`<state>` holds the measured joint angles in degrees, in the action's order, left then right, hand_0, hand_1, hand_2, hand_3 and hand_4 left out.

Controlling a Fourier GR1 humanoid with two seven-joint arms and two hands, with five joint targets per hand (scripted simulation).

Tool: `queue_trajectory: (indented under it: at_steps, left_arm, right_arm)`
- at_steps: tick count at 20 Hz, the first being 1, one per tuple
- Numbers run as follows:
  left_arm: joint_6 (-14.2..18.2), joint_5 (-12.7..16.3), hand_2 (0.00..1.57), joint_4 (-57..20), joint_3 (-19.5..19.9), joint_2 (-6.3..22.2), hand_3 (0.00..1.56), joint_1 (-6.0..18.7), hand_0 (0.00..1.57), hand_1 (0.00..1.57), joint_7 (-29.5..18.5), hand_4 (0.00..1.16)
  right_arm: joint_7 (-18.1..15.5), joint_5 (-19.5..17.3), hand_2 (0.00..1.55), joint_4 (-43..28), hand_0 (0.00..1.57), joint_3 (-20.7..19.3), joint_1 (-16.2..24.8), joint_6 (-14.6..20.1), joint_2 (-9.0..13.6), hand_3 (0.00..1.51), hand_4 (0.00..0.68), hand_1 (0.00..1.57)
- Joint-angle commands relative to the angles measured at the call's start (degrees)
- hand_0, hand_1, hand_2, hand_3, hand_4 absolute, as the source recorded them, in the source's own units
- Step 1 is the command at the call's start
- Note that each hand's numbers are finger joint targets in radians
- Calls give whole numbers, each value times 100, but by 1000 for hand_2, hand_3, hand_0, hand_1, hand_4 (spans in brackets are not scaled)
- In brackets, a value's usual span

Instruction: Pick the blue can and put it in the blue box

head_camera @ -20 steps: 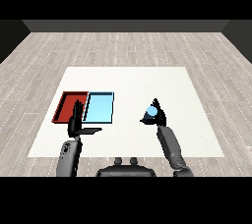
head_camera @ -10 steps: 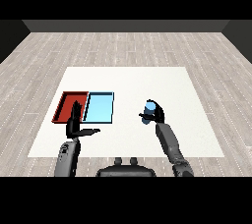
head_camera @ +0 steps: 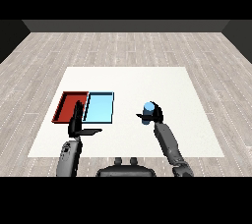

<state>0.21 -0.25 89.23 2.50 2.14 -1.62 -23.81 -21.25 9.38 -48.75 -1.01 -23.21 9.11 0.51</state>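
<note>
Head view: the right hand (head_camera: 155, 113) is curled round the blue can (head_camera: 147, 113), holding it upright over the white table (head_camera: 147, 83), well to the right of the light blue tray (head_camera: 99, 107); no label or writing can be read on the can. The left hand (head_camera: 77, 122) is open, fingers straight and thumb stretched sideways, at the near edge of the 2 trays, in front of the red tray (head_camera: 69, 106) that touches the blue one's left side. The table stands on a grey plank floor (head_camera: 123, 46) with a dark wall behind.
</note>
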Motion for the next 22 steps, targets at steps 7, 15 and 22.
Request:
queue_trajectory:
  at_steps: [7,15,22]
  left_arm:
    - [33,-131,0,-286,-221,-164,0,109,0,0,-23,0]
    - [-59,76,0,453,-651,-119,0,78,0,0,672,0]
    - [231,21,0,-109,-891,-213,0,433,0,0,503,0]
  right_arm:
    - [231,-610,1476,-1296,1456,547,142,455,3,1369,509,1456]
    - [442,-409,1469,-1884,1446,672,35,254,-32,1369,539,1446]
    - [581,-638,1468,-2163,1444,605,173,76,-20,1345,556,1444]
